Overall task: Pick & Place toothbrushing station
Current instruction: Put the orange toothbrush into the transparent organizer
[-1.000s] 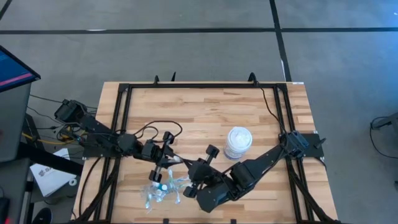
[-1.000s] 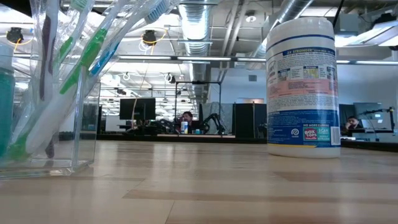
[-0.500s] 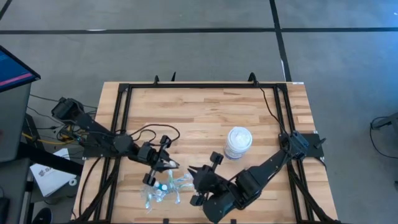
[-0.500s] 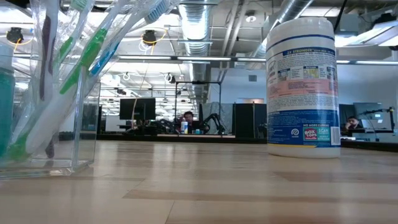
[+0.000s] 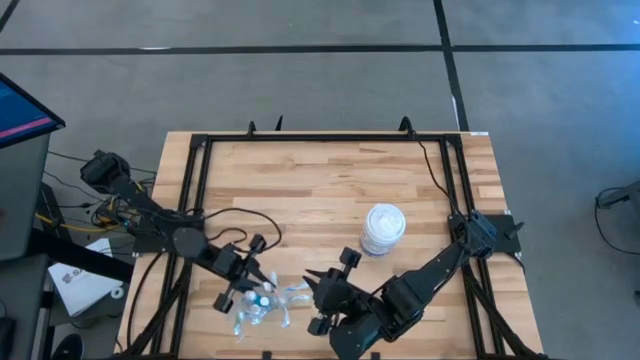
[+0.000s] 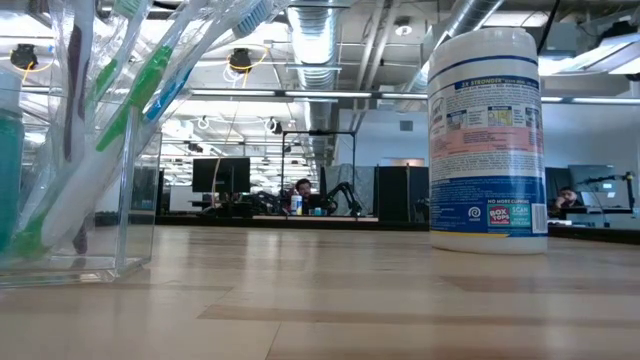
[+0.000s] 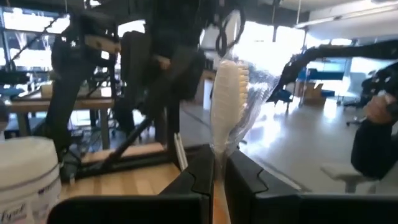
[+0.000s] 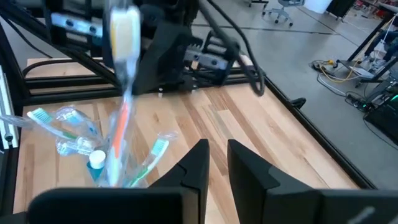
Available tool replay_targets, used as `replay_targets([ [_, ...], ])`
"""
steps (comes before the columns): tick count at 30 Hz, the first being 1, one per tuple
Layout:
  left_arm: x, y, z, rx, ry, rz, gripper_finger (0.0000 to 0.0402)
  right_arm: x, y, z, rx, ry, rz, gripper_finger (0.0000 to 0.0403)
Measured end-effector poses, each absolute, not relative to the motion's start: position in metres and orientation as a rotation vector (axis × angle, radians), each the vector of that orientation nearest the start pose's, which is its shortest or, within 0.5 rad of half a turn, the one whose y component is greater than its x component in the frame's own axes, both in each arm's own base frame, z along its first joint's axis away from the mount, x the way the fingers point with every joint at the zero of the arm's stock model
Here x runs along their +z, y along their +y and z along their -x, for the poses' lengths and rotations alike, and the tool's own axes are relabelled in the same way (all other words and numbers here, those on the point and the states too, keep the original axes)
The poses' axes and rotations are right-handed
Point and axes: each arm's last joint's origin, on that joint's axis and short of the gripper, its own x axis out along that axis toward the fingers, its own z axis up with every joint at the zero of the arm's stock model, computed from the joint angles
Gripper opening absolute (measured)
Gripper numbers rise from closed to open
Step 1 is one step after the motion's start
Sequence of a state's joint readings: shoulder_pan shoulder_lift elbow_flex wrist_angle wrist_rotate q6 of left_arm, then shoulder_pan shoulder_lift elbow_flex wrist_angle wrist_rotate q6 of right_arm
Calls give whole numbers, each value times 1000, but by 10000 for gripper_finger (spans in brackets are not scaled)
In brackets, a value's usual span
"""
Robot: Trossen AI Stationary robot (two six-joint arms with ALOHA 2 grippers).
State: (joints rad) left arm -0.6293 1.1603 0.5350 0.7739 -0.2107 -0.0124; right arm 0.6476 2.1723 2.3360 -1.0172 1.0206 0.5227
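The toothbrushing station [image 5: 262,306] lies near the table's front edge, left of centre: pale toothbrushes with blue and green accents [image 8: 146,158] and a blue white-capped bottle [image 8: 96,163] in clear crinkly plastic. In the low view the brushes lean in a clear container [image 6: 75,200]. My left gripper [image 5: 250,284] is just over the station, shut on a wrapped orange-accented toothbrush [image 7: 227,93]. My right gripper [image 5: 310,297] hovers to the station's right, fingers [image 8: 198,163] slightly apart with nothing between them. My left gripper pinches the toothbrush's orange handle [image 7: 215,198] between its two fingers, below the bristle head. The fingers come about level and lie across the brush. The brush stands upright, head up [image 8: 123,34]; its lower end [image 8: 115,168] reaches down among the station's brushes, touching or not I cannot tell.
A white wipes canister [image 5: 383,228] stands right of centre, beyond my right arm. A black frame [image 5: 300,138] rims the table's far and side edges. Bare wood [image 5: 300,190] lies across the far half.
My left gripper has swung with the toothbrush toward the table's near left, from beyond the station to just over it, tipping upward. My right gripper has drawn back a little toward the near edge, away from the left gripper.
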Motion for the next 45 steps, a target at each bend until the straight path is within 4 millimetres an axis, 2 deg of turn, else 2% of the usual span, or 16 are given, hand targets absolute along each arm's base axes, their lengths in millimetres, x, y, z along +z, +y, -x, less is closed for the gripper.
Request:
replay_targets([
  [17,240,-148,-208,-409,2,37,8,357,258,-376,-457,472,132,49],
  [27,212,-139,-200,-376,83,31,9,356,263,-372,-440,480,139,49],
  [45,195,-135,-193,-375,108,22,10,356,263,-373,-442,482,142,49],
])
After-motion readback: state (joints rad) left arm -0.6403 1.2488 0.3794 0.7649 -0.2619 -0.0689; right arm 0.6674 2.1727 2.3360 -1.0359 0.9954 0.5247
